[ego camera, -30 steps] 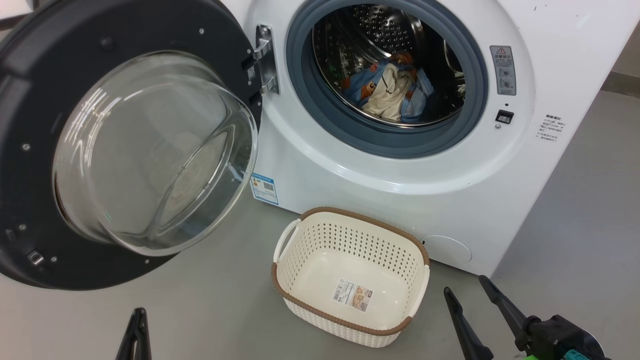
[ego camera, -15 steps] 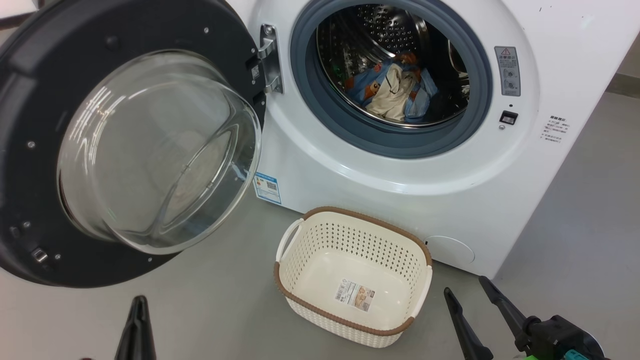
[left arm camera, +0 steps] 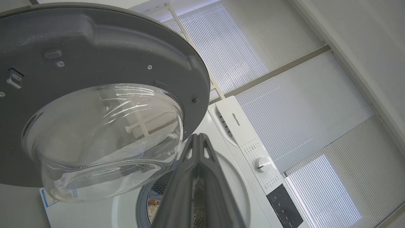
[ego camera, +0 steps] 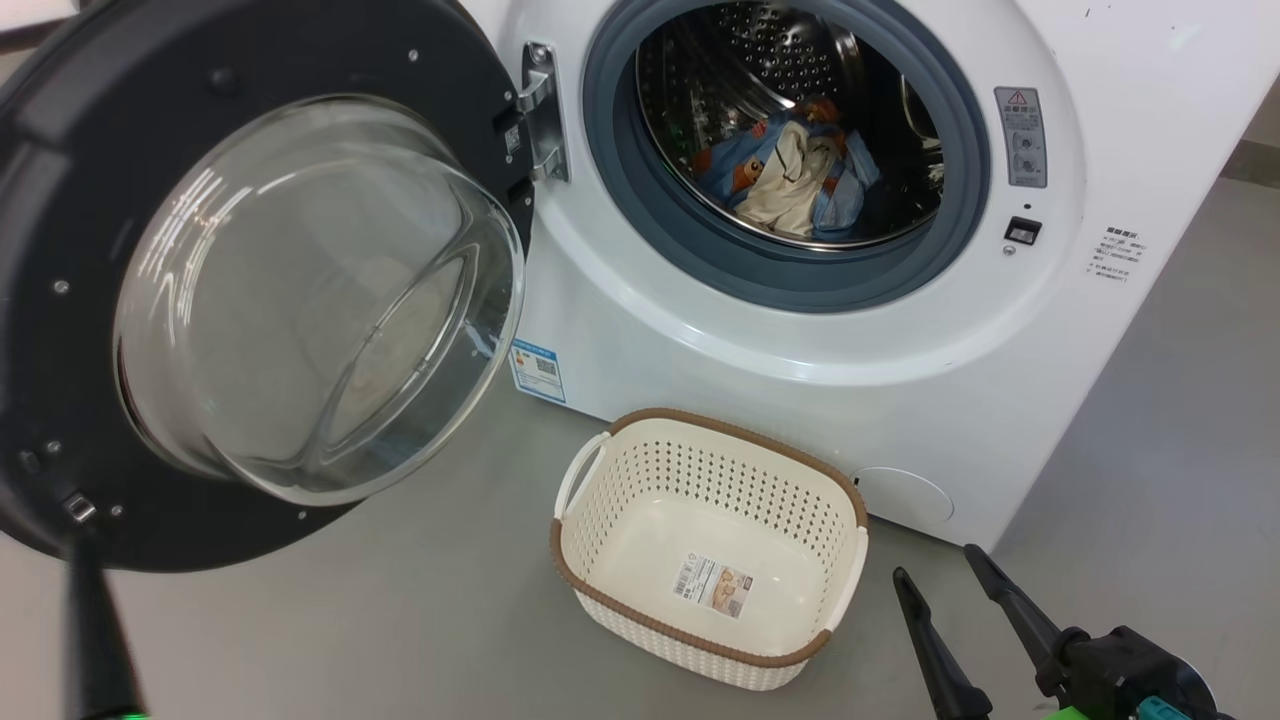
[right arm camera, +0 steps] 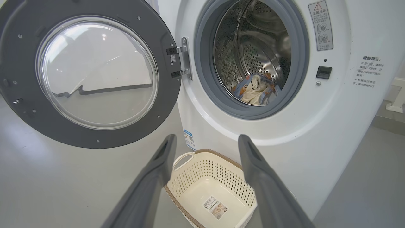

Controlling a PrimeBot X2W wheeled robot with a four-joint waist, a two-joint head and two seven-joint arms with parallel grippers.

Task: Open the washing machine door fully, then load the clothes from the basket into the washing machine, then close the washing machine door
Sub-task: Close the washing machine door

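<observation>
In the head view the clothes [ego camera: 790, 185] lie inside the washing machine [ego camera: 700, 340]. The basket [ego camera: 740, 435], just left of the right pincer [ego camera: 935, 565], is empty, and the blurred left pincer [ego camera: 85, 590] sits right under the washing machine door [ego camera: 60, 150], touching or not I cannot tell. In the left wrist view that pincer [left arm camera: 197, 142] is pressed together on nothing with the door above it, so closing likely calls for 1 steady push from behind the free edge, though the door's outer side is hidden. In the right wrist view the right pincer [right arm camera: 207, 139] stands apart and empty, the basket just below it.

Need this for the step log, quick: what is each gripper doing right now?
Left gripper: closed, fingers pressed together, holding nothing.
Right gripper: open, nothing between its fingers.
</observation>
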